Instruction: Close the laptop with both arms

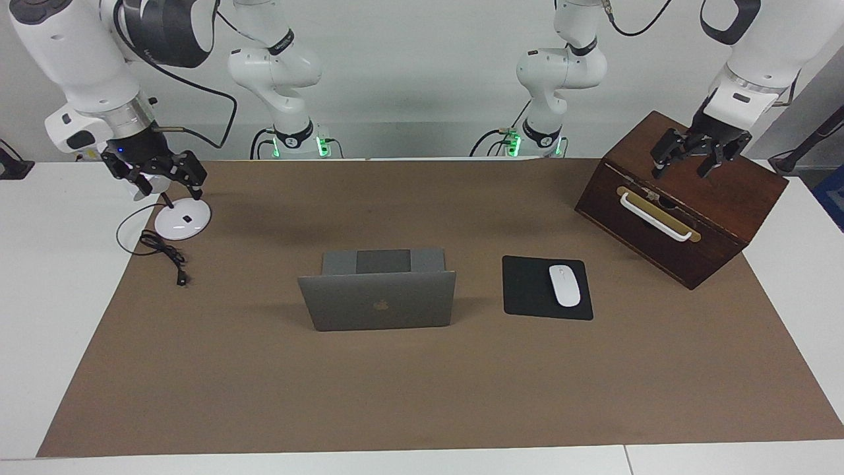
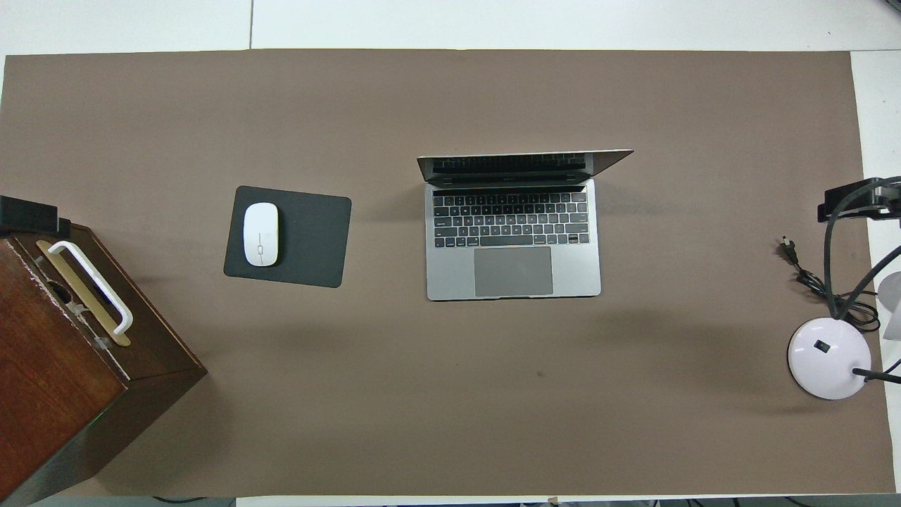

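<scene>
Brown-matted desk (image 1: 264, 396) carries the open laptop (image 1: 379, 300) at its middle. Left claw (image 1: 692, 155) hangs spread and empty over the wooden box (image 1: 725, 211); right claw (image 1: 168, 178), likewise spread and empty, over the lamp base (image 1: 180, 221).

Both arms (image 1: 277, 66) are glossy white rounded shells with dark grey to black joint bands; black cables loop along them. Green lights glow at the two bases. Each wrist ends in a silver ring, then a black linked gripper: right gripper (image 1: 173, 187), left gripper (image 1: 682, 168).
</scene>
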Controlling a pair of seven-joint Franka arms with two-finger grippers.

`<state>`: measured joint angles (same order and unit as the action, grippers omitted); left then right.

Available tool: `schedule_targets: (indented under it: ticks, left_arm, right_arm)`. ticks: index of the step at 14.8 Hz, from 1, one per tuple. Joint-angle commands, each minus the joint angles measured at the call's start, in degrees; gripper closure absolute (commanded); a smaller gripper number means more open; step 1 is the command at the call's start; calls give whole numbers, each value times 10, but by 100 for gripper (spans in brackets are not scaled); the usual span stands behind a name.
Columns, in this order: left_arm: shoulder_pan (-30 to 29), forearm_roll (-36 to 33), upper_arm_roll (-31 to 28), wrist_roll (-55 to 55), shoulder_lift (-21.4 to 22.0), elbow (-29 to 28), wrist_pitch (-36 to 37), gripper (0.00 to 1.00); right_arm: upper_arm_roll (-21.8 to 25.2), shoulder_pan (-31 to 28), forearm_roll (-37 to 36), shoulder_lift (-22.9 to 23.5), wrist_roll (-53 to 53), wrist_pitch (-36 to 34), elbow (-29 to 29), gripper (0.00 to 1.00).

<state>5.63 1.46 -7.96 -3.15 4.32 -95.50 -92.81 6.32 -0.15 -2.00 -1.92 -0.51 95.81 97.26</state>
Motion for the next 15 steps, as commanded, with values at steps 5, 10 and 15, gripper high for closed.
schedule_targets:
  ticks: [5, 10, 15]
  left_arm:
    - [-2, -8, 1, 4, 14, -14, -6, 0]
    - [-1, -8, 0, 6, 14, -14, -3, 0]
    - [1, -8, -1, 9, 14, -14, -2, 0]
  right_arm:
    - [0, -5, 36, -11, -5, -9, 7, 0]
    - [0, -3, 36, -10, -1, -2, 5, 0]
    - [0, -2, 33, -12, -1, -3, 2, 1]
